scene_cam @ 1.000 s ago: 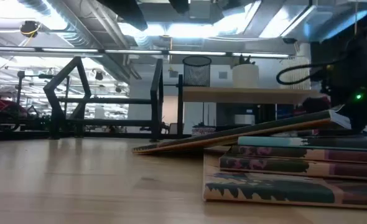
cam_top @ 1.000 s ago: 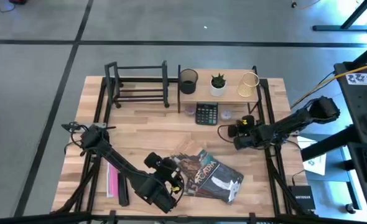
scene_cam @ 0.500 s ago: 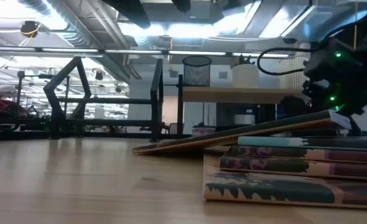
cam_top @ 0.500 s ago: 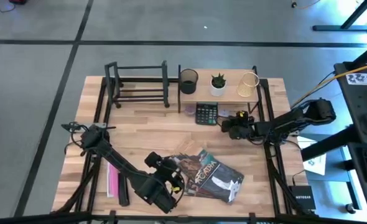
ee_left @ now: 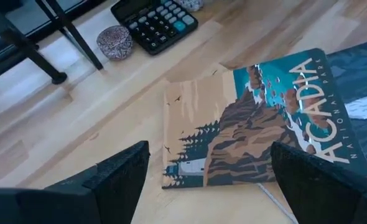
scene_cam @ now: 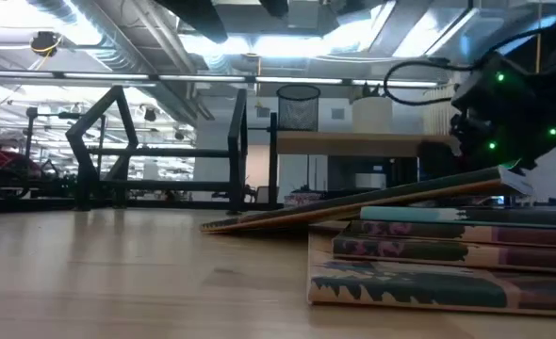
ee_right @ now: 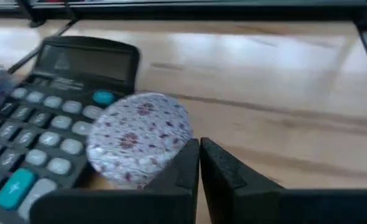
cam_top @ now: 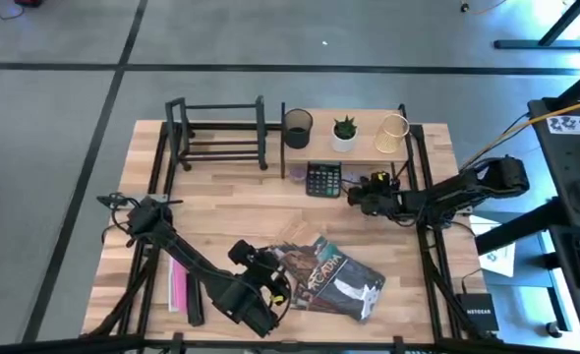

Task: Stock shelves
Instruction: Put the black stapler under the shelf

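Observation:
The light-wood board shelf (cam_top: 344, 147) and the black metal-bar rack (cam_top: 216, 133) stand at the table's far edge. A black calculator (cam_top: 325, 180) lies in front of the shelf, with a small round patterned box (ee_right: 139, 140) beside it. My right gripper (ee_right: 200, 158) is shut and low over the table, right at that box. A stack of books lies near the front edge, with an Acadia book (ee_left: 264, 118) on top. My left gripper (ee_left: 208, 186) hovers open over that book's corner, a finger on either side. My right gripper comes in level from the table's right, its shut fingertips (ee_right: 186, 162) at the round box's near side. Whether they touch the box I cannot tell.
On the board shelf stand a mesh cup (cam_top: 298, 128), a potted plant (cam_top: 345, 133) and a gold wire holder (cam_top: 393, 133). A second patterned box (ee_left: 114, 41) lies by the calculator's other side. Pink and dark flat things (cam_top: 182, 293) lie at the front left.
My right gripper has moved toward the table's left and far edge, from open table to the round box beside the calculator.

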Motion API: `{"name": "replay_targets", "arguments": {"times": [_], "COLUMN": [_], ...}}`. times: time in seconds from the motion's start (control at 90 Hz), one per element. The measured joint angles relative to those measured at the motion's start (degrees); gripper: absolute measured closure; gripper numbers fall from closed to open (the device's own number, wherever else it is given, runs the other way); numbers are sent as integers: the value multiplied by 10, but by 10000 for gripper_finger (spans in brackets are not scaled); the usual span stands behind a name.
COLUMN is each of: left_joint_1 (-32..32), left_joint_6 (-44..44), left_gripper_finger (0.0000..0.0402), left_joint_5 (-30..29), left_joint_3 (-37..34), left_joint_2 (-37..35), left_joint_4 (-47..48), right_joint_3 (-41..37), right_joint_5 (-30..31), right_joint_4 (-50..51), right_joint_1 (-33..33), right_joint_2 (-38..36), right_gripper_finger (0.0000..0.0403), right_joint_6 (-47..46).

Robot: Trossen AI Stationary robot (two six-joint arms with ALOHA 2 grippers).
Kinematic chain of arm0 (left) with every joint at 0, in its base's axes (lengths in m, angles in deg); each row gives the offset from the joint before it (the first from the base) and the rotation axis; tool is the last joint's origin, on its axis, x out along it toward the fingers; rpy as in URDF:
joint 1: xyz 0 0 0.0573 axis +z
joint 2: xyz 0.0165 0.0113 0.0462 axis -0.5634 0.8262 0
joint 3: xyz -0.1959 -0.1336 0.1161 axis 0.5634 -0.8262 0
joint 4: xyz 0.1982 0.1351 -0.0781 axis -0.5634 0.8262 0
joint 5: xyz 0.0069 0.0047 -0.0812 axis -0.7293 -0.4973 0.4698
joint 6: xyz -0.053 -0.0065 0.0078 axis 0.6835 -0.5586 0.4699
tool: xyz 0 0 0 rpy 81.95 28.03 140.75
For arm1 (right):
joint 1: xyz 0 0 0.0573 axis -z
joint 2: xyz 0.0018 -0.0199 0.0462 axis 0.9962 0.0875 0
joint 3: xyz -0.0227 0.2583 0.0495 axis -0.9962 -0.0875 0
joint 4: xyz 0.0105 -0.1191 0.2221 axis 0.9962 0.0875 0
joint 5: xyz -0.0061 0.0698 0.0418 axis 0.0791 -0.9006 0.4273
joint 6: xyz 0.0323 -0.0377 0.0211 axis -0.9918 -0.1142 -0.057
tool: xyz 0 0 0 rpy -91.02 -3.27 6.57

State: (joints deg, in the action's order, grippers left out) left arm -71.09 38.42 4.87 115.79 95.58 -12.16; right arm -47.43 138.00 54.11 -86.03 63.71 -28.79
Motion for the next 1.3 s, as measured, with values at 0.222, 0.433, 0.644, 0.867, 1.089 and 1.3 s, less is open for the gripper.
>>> {"name": "replay_targets", "arguments": {"times": [0.222,0.433,0.644,0.867,1.089,1.3], "left_joint_1": [-3,-26,-58,-81,-110,-142], "left_joint_6": [-1,-72,-41,223,308,410], "left_gripper_finger": [86,86,86,86,86,86], "left_joint_5": [4,41,54,106,321,505], "left_joint_3": [0,0,0,0,-1,-1], "left_joint_2": [0,0,0,0,-4,-5], "left_joint_4": [0,4,11,123,159,146], "right_joint_3": [38,82,106,106,106,106], "right_joint_5": [20,36,29,9,30,45], "right_joint_4": [-2,4,18,2,2,1], "right_joint_1": [-126,-259,-358,-408,-406,-406], "right_joint_2": [-72,-92,-91,-91,-91,-91], "right_gripper_finger": [403,403,403,403,403,403], "right_joint_6": [157,282,296,295,298,298]}}
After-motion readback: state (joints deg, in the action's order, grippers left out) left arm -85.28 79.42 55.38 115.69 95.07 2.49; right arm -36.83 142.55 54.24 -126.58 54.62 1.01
